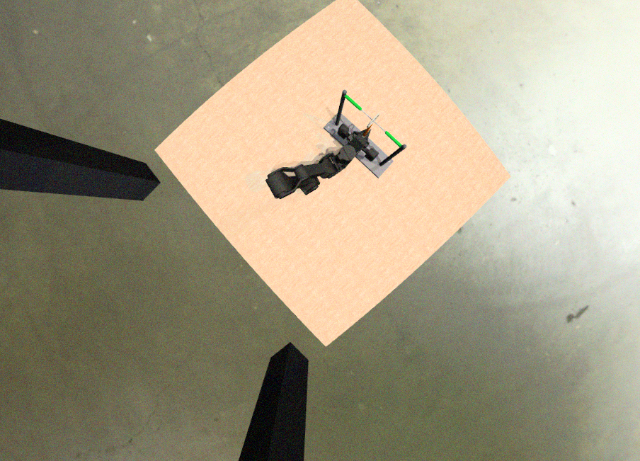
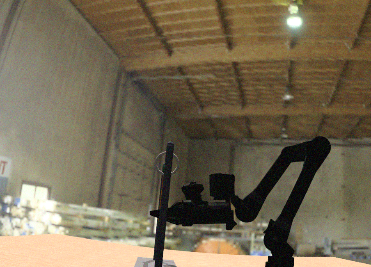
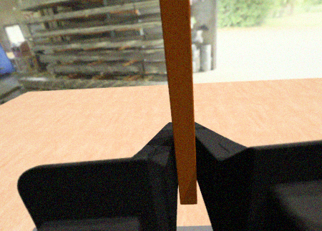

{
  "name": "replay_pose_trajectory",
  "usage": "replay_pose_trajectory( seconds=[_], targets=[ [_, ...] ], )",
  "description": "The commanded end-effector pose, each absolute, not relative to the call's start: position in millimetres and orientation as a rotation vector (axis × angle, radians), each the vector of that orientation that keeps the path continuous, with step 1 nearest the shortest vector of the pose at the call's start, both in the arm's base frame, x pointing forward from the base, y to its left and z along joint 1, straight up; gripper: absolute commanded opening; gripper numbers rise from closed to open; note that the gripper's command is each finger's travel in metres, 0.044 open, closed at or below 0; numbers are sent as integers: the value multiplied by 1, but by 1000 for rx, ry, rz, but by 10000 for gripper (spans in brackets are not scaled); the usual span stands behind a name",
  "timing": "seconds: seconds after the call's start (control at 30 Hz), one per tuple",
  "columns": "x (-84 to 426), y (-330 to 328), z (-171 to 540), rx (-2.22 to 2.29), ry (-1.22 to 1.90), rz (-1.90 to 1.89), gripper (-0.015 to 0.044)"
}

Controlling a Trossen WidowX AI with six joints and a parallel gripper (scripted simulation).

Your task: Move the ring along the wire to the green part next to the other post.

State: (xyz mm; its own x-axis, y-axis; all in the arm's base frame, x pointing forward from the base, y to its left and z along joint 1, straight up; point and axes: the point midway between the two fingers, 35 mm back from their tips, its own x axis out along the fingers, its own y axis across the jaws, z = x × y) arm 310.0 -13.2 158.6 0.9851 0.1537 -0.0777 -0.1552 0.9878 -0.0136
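The thin pale ring (image 1: pixel 375 118) (image 2: pixel 178 162) is around the grey part of the wire (image 1: pixel 381 127), about midway between the upper-left green part (image 1: pixel 352 102) and the lower-right green part (image 1: pixel 393 139). In the exterior view the wire shows near its lower left inside edge; whether they touch is not clear. My gripper (image 1: pixel 366 132) (image 2: pixel 154 213) (image 3: pixel 180 128) is shut on the orange handle (image 2: pixel 162 192) (image 3: pixel 179 79), near its lower end, well below the wire. The handle stands nearly upright. One post hides part of the ring and fingers in the exterior view.
A dark post stands at each wire end, the upper-left post (image 1: pixel 340 107) and the lower-right post (image 1: pixel 391 156). Both rise from a grey base plate (image 1: pixel 379 170) (image 2: pixel 140 261) under the gripper. The base plate rests on the light wooden table top (image 1: pixel 330 270) (image 2: pixel 60 246).
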Motion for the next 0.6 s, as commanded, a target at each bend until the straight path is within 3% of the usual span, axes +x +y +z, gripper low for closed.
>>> replay_pose_trajectory(
  seconds=[0.0,0.57],
  targets=[
    [309,-8,158,-5,80,147,-150],
    [308,10,159,10,82,146,-150]
  ],
)
